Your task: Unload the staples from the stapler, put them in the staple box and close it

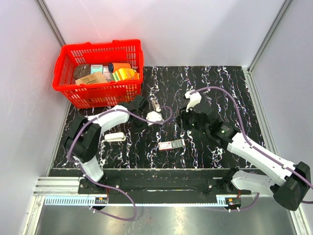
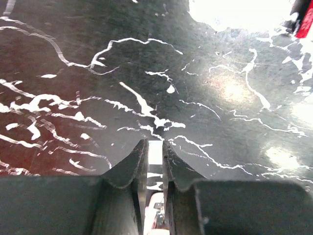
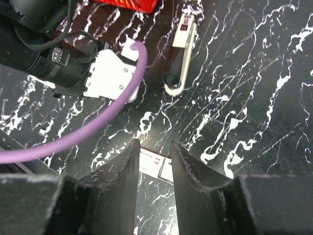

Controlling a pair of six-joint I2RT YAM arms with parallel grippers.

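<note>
so the stapler [image 1: 155,104] is lying flat on the black marbled table [image 1: 220,83], just off the near right corner of the red basket [image 1: 100,73]. Nobody's holding it.

The right gripper [image 3: 154,142] is a bit spread, with a clear gap between the fingers and nothing pinched. From its wrist cam the stapler sits out ahead of the fingertips, slightly right of the gap and well apart from them, lying roughly lengthwise away from the camera. What actually shows in the gap is the small red-and-white box [image 3: 155,165], flat on the table on the side away from the basket.

The left gripper [image 2: 155,142] has its fingers nearly pressed together, with just a thin slit. There's a pale strip in that slit, and honestly I can't tell if it's a table vein or something caught in there. In the top view the end of the left arm sits on the basket side of the stapler, right beside it, but I can't tell if they touch.

There's also a white oblong piece [image 1: 115,137] out on the near side of the basket, well apart from the stapler.
</note>
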